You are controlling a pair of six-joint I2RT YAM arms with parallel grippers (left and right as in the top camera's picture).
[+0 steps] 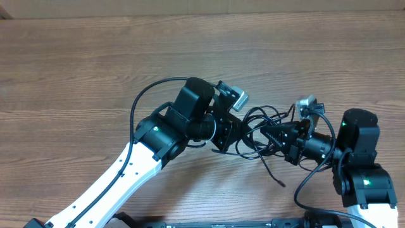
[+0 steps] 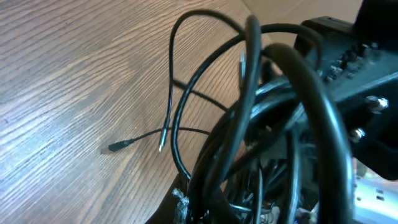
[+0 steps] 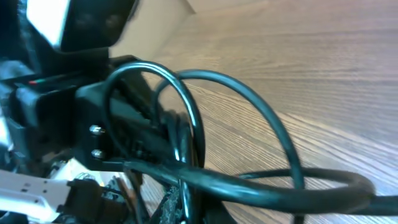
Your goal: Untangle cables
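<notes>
Evidently the cables [image 1: 259, 119] are pinched by left fingers [image 1: 242, 133] and right fingers [image 1: 273, 135], both pressed together on the tangle, so strands can be drawn apart.

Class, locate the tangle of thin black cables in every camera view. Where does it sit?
Overhead: thin black cables bunched just right of centre.
Left wrist: cables loop through the middle, one plug end trailing left.
Right wrist: cables arc across the centre.
Shared landmark: the brown wood-grain table.
</notes>
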